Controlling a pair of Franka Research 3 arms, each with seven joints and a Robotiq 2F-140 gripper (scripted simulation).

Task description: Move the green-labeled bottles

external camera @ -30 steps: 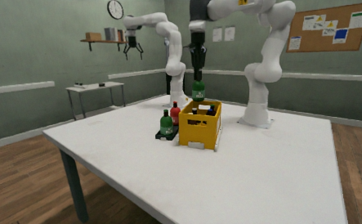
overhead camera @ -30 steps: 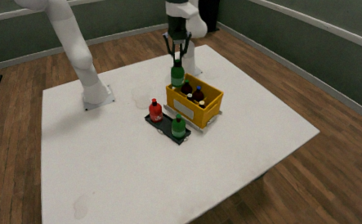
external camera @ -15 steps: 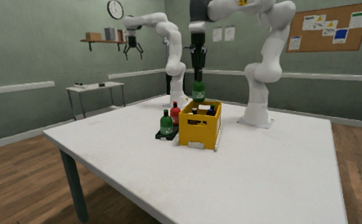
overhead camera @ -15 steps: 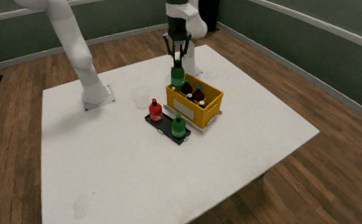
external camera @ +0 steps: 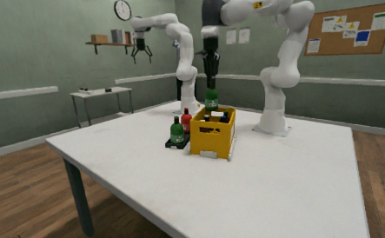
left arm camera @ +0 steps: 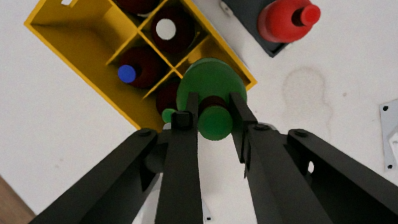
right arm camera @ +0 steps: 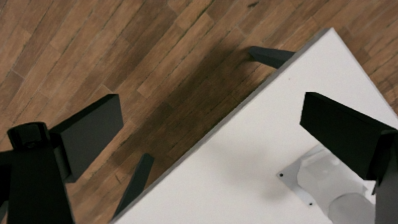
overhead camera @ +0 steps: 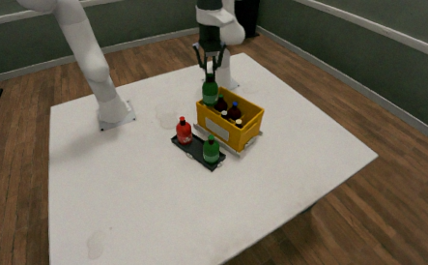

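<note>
Left end effector (overhead camera: 211, 73) (external camera: 211, 84) (left arm camera: 215, 100) is closed around the neck of a green bottle (overhead camera: 210, 93) (external camera: 211, 100) (left arm camera: 212, 80), its fingers drawn in nearly together with the neck between them. The bottle hangs upright, over the end of the crate (overhead camera: 235, 138) (external camera: 209, 143) (left arm camera: 220, 37); its base is above the rim in the exterior view. From the left wrist it partly covers a corner slot on the tray side, beside a white-capped bottle (left arm camera: 175, 30).

Right end effector (external camera: 142, 61) (right arm camera: 212, 111) is wide open, holding nothing, high up and well apart from crate and tray.

The tray (overhead camera: 195, 145) (external camera: 170, 144) (left arm camera: 250, 20) lies flat on the worktop (overhead camera: 148, 193) (external camera: 263, 174) (left arm camera: 340, 125) (right arm camera: 250, 150), just beside the crate. A second green bottle (overhead camera: 211, 151) (external camera: 176, 131) stands upright at one end of it, a red bottle (overhead camera: 184, 132) (external camera: 186, 122) (left arm camera: 285, 21) at the other.

The crate sits level. In it stand dark bottles, among them a blue-capped bottle (overhead camera: 234, 111) (left arm camera: 145, 67) between a green-capped bottle (overhead camera: 221, 103) (left arm camera: 166, 95) and an empty slot at the crate's far end from the held bottle.
</note>
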